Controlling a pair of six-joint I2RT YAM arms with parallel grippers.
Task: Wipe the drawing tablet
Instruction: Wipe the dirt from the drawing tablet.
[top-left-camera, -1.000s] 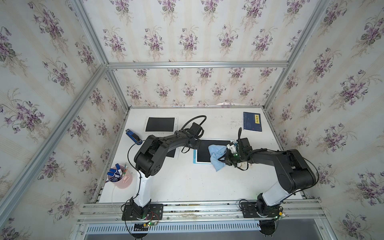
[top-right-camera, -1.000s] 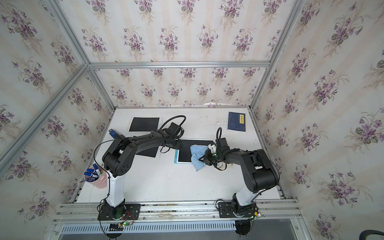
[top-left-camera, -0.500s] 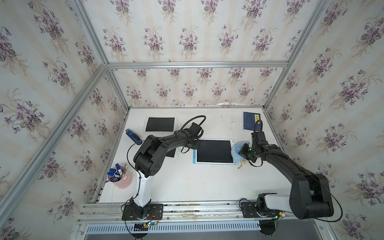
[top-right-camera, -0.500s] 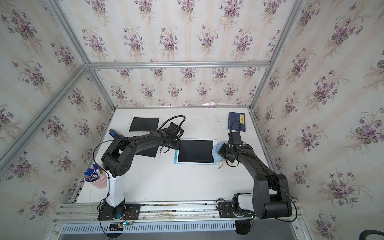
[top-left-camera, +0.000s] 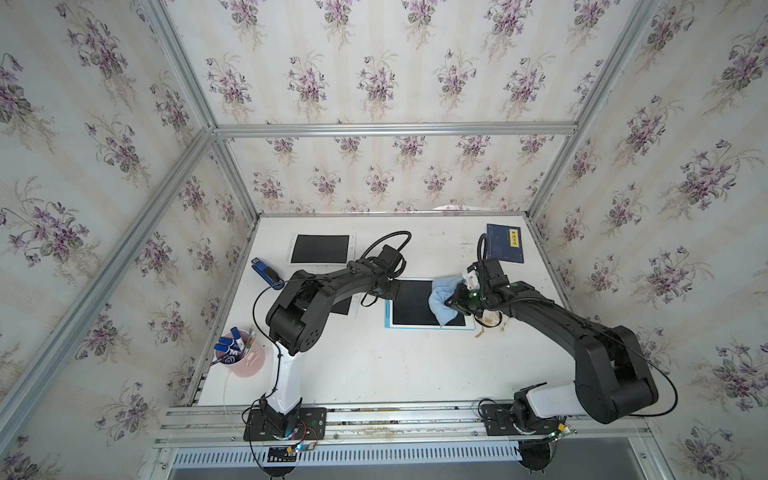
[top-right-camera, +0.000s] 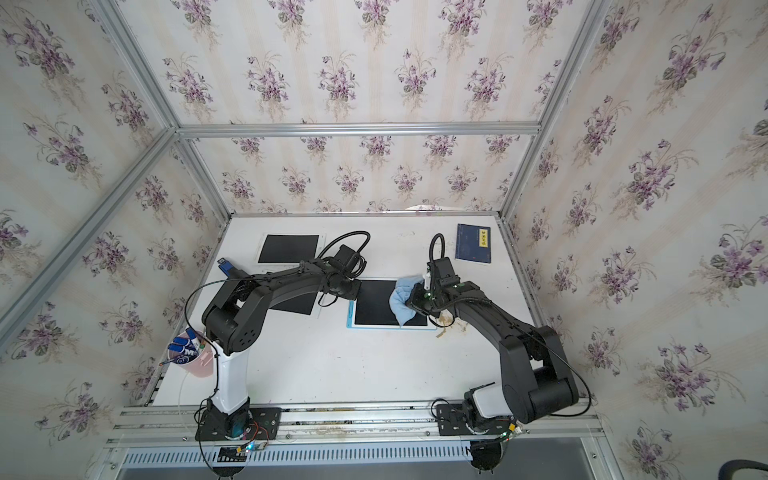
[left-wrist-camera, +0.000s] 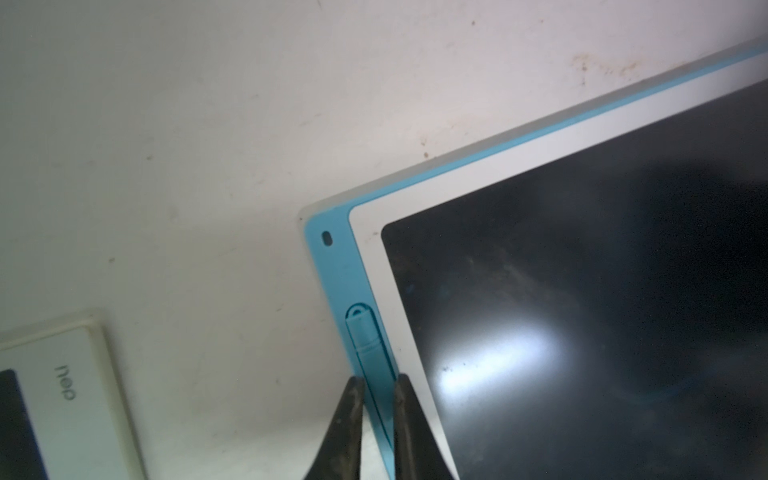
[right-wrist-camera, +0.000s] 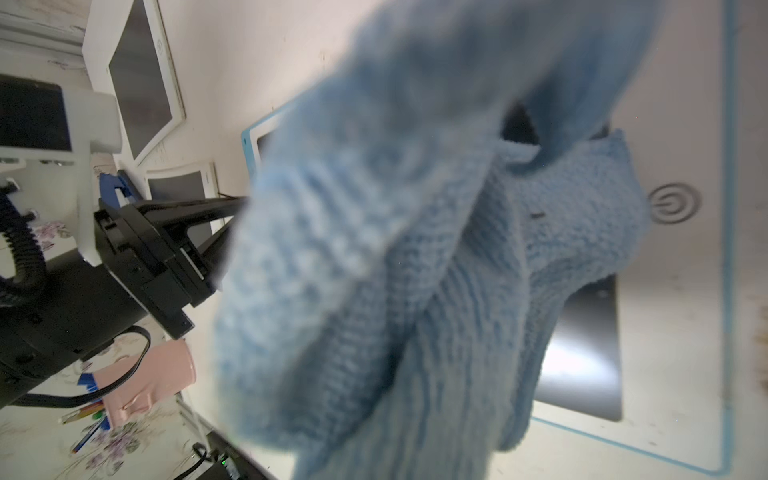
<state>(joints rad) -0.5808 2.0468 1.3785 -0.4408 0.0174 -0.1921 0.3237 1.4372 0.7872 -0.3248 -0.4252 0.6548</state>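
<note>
The drawing tablet (top-left-camera: 413, 305) (top-right-camera: 374, 309), a black screen in a white and light-blue frame, lies flat mid-table in both top views. My right gripper (top-left-camera: 454, 301) (top-right-camera: 414, 303) is shut on a light-blue cloth (top-left-camera: 442, 297) (top-right-camera: 400, 302), which lies on the right part of the screen. In the right wrist view the cloth (right-wrist-camera: 415, 249) hides the jaws and covers much of the tablet (right-wrist-camera: 582, 361). My left gripper (top-left-camera: 391, 291) (left-wrist-camera: 378, 380) is shut to a narrow slit, its tips resting on the tablet's (left-wrist-camera: 582, 291) blue left rim by the stylus slot.
Two other white-framed tablets lie to the left, one at the back (top-left-camera: 320, 248) and one under my left arm (top-left-camera: 344, 306). A blue stapler-like object (top-left-camera: 266, 272), a pink pen cup (top-left-camera: 245, 359) and a dark-blue booklet (top-left-camera: 505, 243) stand around. A brown stain (top-left-camera: 490, 320) marks the table beside the tablet.
My right arm swept the cloth from the screen's middle out past the tablet's right edge, then back onto the right part of the screen. The left arm has stayed in place.
</note>
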